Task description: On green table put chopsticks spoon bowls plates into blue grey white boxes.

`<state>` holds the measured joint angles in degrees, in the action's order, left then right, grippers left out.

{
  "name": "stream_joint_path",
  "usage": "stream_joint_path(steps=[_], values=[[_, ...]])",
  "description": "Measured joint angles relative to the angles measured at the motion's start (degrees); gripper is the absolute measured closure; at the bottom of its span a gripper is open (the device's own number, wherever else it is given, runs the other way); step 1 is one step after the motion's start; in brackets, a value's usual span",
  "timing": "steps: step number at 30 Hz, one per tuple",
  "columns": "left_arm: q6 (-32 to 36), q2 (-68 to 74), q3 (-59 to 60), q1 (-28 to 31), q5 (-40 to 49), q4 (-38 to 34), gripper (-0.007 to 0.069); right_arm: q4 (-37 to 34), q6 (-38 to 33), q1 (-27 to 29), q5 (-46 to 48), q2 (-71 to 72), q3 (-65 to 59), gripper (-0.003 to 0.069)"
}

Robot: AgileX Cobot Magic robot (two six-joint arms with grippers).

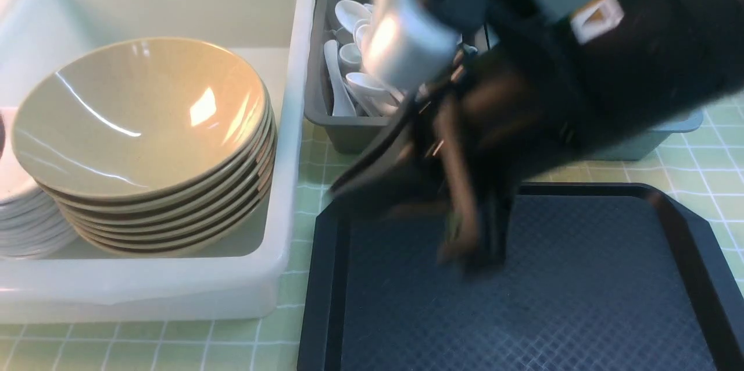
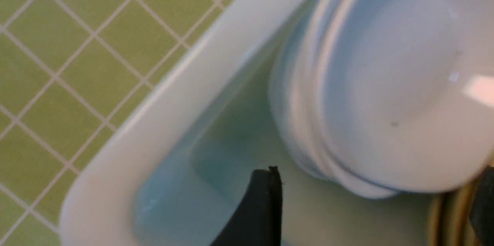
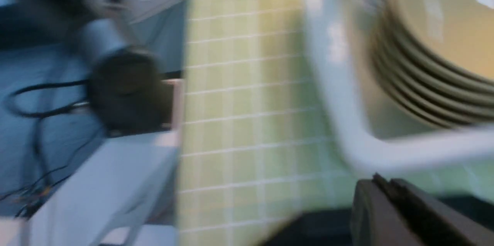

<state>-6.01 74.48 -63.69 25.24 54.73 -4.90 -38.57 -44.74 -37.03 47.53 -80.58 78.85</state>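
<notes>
Tan bowls (image 1: pixel 145 138) are stacked in the big white box (image 1: pixel 290 127), with a stack of white plates (image 1: pixel 23 220) beside them. My left gripper (image 2: pixel 378 184) is open and empty over this box. One finger (image 2: pixel 264 207) is near the box corner. The plates (image 2: pixel 386 84) and the bowl edges (image 2: pixel 447 219) lie ahead of it. My right gripper (image 1: pixel 471 254) is blurred above the black tray. Its fingers (image 3: pixel 382 207) are pressed together with nothing seen between them. White spoons (image 1: pixel 360 86) lie in the grey box (image 1: pixel 343 132). The blue-marked spoon and the chopsticks are not visible.
The black tray (image 1: pixel 581 289) fills the front right of the green table (image 1: pixel 697 161). The right arm hides most of the blue box (image 1: pixel 651 147) behind it. In the right wrist view the white box corner (image 3: pixel 347 138) and bowls (image 3: pixel 432 64) are close, with the table's edge beyond.
</notes>
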Motion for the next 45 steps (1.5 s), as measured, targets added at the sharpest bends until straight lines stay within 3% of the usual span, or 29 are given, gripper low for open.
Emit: stream_joint_path(steps=[2,5,7,9,10,11,12,15,17,19,22,26,30,45], values=[[2.15,-2.77,-0.45,-3.69,0.0,-1.24,-0.0038,0.88,2.99,3.69,0.07,0.0,0.0,0.0612],[7.21,-8.4,-0.52,-15.77,0.39,-4.91,-0.0013,1.84,8.09,12.13,0.5,0.9,-0.71,0.0612],[9.18,-10.52,-0.36,-21.64,0.82,-5.54,0.0022,2.21,9.25,14.8,0.11,2.6,-2.28,0.0612],[10.44,-13.3,1.32,-28.97,1.13,-5.84,0.0096,4.13,11.55,18.08,-1.16,6.7,-6.32,0.0612],[10.55,-13.77,1.73,-29.98,1.18,-5.84,0.0111,4.64,12.26,18.39,-1.48,7.51,-7.15,0.0612],[10.89,-16.05,3.76,-33.49,1.47,-5.89,0.0187,7.15,14.38,19.24,-3.44,11.59,-10.94,0.0612],[10.89,-16.33,4.05,-33.87,1.46,-5.89,0.0187,7.15,14.38,19.24,-3.73,11.59,-11.47,0.0612],[10.17,-22.88,9.66,-39.4,0.58,-5.89,0.038,11.61,16.61,19.55,-11.23,22.28,-23.0,0.0612],[9.39,-25.18,11.02,-40.28,0.16,-5.89,0.0433,11.87,16.61,19.55,-14.09,26.17,-26.98,0.0612],[6.83,-31.37,14.09,-41.2,-0.25,-5.96,0.055,11.88,16.61,19.55,-19.62,33.86,-34.29,0.0612],[3.97,-40.66,18.52,-41.38,-0.39,-6.03,0.0615,11.89,16.77,19.55,-27.88,45.36,-44.29,0.0612],[1.56,-49.47,24.56,-41.44,-2.08,-7.81,0.0626,11.83,18.69,19.55,-32.81,53.81,-51.57,0.0612],[0.17,-58.51,33.97,-41.5,-6.39,-14.17,0.0626,11.65,20.97,19.55,-36.31,63.88,-59.72,0.0611],[-0.14,-64.42,46.67,-41.5,-10.21,-18.29,0.0626,11.63,22.31,19.55,-36.95,68.35,-63.36,0.0601]])
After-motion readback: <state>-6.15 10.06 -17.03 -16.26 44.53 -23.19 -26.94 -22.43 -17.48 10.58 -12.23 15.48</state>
